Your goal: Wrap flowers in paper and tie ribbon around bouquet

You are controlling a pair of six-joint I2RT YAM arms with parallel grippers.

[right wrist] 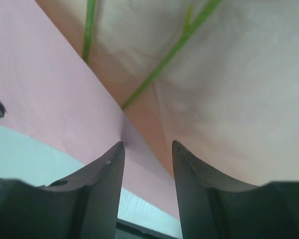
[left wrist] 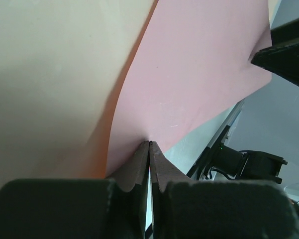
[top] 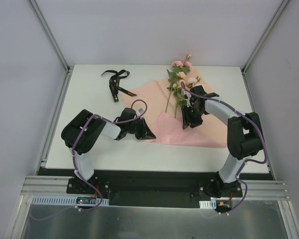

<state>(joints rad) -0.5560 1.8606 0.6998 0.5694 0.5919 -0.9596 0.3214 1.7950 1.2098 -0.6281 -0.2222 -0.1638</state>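
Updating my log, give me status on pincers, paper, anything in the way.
Left pincer shut on paper edge. Right pincer open over paper. Flowers on it. Ribbon aside, nothing in the way.

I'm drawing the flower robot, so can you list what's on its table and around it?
Surface: white table.
Job's things: paper spread out, one corner folded over; flowers lying on it, blossoms toward the far edge; ribbon loose at far left.
Clutter: nothing seen.
Grippers: left gripper shut on the paper's edge; right gripper open above the paper.
Cables: purple cables along both arms.
Surroundings: white walls, metal frame.
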